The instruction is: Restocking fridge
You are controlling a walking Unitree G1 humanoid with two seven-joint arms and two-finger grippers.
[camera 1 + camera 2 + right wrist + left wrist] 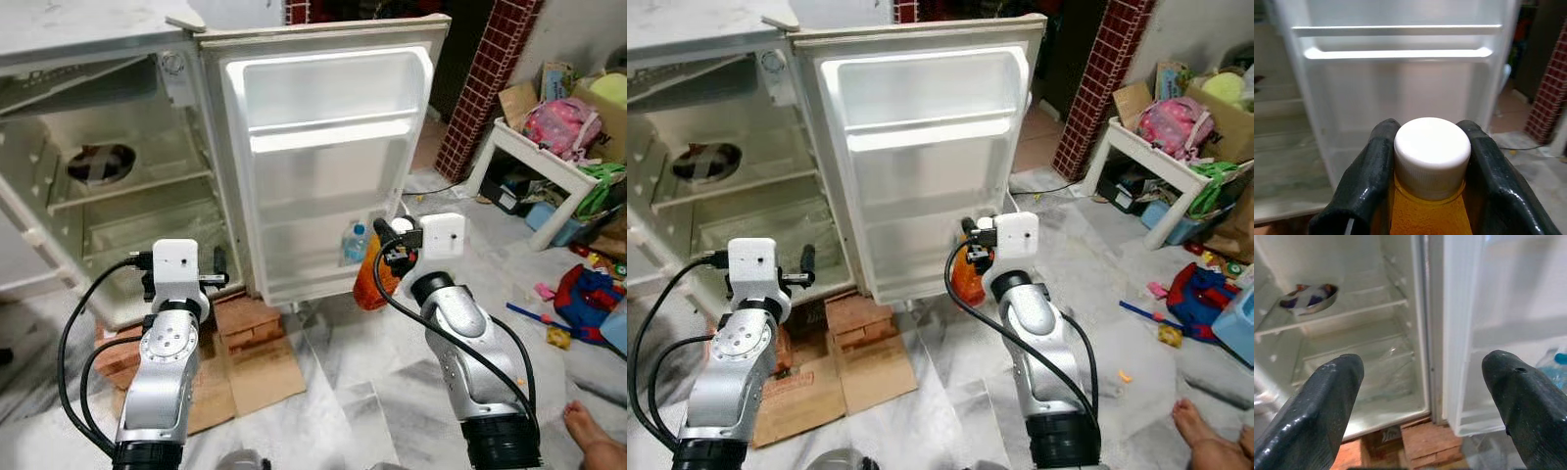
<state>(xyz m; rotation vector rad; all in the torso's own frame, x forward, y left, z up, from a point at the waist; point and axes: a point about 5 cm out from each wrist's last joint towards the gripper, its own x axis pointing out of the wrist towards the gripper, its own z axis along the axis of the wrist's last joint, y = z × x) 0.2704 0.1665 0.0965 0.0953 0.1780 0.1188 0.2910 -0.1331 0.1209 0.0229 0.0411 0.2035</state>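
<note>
- The right gripper's black fingers clamp the white-capped orange plastic bottle by its neck, before the open white fridge door.
- The left gripper's fingers are spread apart facing the fridge's interior shelves, where a metal bowl, seemingly foil-lined, sits.

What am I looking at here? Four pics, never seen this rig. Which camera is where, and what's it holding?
It is a humanoid robot with two silver arms, each ending in a gripper of two long black fingers. The two wide pictures come from a stereo camera on its head, looking down at a small open fridge and its door. The other two come from cameras on the wrists, looking along each gripper's fingers.

The right gripper is shut on an orange bottle with a white cap, held just in front of the door's lower shelf, where a small water bottle already stands. The left gripper is open with nothing in it, pointing at the fridge. A metal bowl sits on an inner shelf. The fridge stands on bricks and cardboard.
</note>
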